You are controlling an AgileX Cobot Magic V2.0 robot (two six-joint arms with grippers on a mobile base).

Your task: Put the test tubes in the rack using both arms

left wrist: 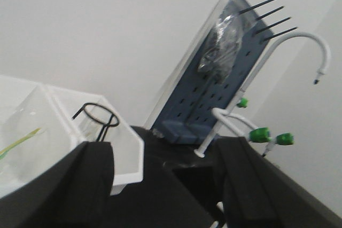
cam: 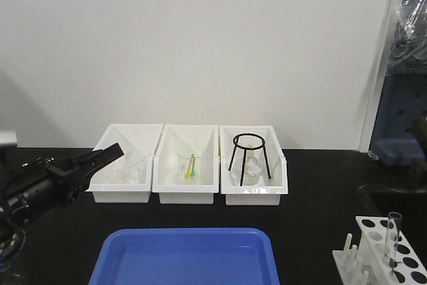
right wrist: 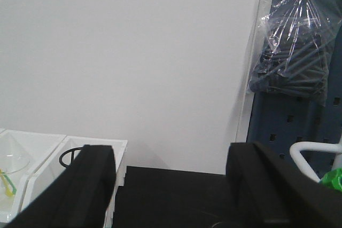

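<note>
Left gripper (cam: 110, 153) raised near white bins (cam: 127, 195), jaws apart; right gripper (right wrist: 171, 185) likewise apart.

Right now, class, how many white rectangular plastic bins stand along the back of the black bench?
3, side by side: the left white rectangular bin holding clear glassware, the middle bin holding a beaker with green sticks, the right bin holding the black wire ring stand.
</note>
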